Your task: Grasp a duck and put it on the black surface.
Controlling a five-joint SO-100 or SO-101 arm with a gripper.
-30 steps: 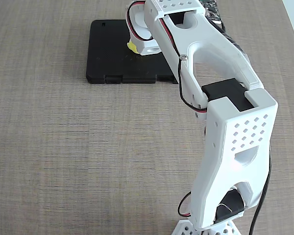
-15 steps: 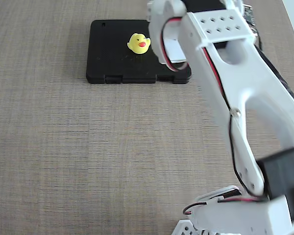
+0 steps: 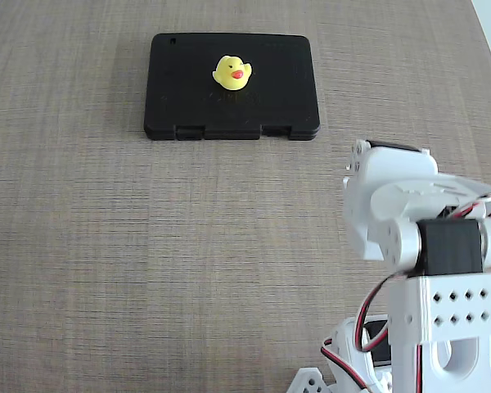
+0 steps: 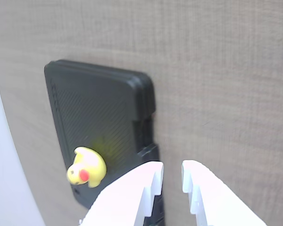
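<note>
From my fixed view, the duck sits on the black slab (just above its centre, beak toward me), the slab lying at twelve o'clock on the wood-grain counter. The arm is folded at four o'clock, well apart from both. In the wrist view my hand is empty, its white fingers only narrowly parted.
</note>
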